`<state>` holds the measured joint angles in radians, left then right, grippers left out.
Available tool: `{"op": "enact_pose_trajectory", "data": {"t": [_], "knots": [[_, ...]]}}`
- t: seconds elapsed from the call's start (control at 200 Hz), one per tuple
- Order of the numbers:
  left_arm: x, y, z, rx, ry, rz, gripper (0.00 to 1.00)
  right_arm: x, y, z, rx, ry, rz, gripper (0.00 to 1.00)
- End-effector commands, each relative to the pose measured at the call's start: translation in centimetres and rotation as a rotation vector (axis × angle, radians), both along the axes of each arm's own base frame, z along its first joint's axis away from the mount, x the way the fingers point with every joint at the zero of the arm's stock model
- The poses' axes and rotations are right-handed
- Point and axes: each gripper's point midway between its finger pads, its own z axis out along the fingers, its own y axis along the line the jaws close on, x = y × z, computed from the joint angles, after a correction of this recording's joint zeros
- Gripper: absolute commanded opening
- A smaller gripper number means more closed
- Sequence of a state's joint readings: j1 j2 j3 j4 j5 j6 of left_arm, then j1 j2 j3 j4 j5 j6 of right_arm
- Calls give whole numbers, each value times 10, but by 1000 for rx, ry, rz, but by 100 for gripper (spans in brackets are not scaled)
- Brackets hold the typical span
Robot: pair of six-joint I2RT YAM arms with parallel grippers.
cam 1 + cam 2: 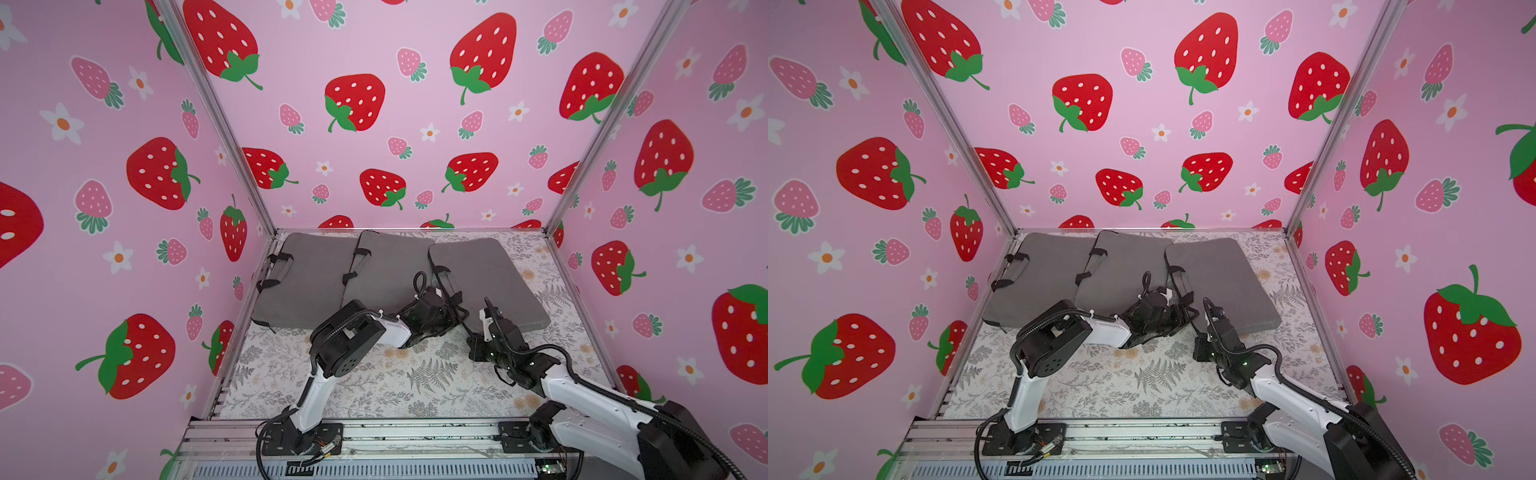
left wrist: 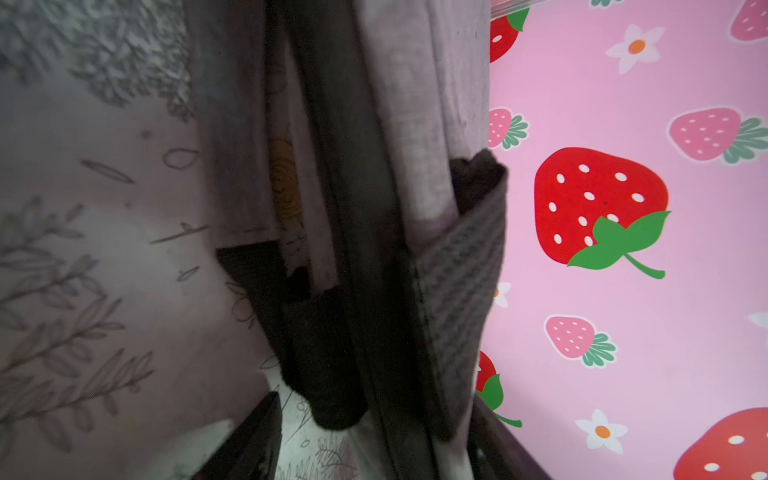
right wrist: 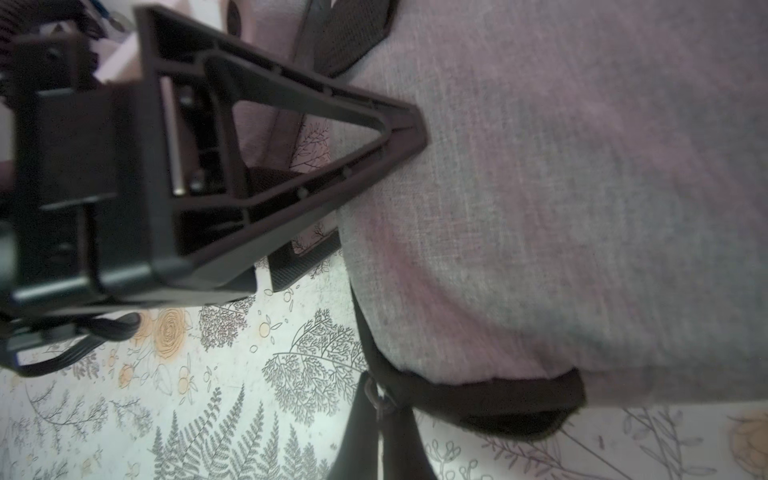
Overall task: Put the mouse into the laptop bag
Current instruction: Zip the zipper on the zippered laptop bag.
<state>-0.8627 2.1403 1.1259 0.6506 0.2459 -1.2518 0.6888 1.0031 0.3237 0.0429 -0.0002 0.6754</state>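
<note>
Reaching at laptop bag [image 1: 498,274], left arm [image 1: 395,330] elbow-up, left jaws parted, right arm [image 1: 582,386] outstretched, right jaws clenched.

The left arm [image 1: 353,332] stood bent at a raised elbow, its forearm angled right toward the middle. The left gripper [image 3: 374,183] lay low and level, its two fingers [image 3: 316,91] spread apart. The right arm [image 1: 582,390] came in from the near right, with its wrist turned upward just beside the left gripper. The right gripper [image 3: 380,444] was pinched closed, tips together.
</note>
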Motion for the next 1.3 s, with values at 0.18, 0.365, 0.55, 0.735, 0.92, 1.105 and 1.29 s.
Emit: {"op": "enact_pose_trajectory", "data": {"t": [0.18,0.365,0.55,0.735,0.92,1.105,1.29], "knots": [[-2,-25,8,-134,-12,-17,32,-1,14,-1,28,1,51,0],[0,-15,-7,-114,29,4,0,-7,1,-22,-38,64,7,0],[10,1,-15,-113,40,39,0,-19,-36,-39,-142,130,-126,0],[14,6,-18,-130,46,46,0,-24,-62,-43,-177,129,-229,0],[12,3,-12,-149,40,28,0,-15,-68,-49,-223,171,-262,0],[9,6,-11,-154,46,25,0,-14,-86,-74,-220,302,-335,0],[8,4,-7,-170,39,18,0,-12,-96,-79,-234,321,-375,0]]}}
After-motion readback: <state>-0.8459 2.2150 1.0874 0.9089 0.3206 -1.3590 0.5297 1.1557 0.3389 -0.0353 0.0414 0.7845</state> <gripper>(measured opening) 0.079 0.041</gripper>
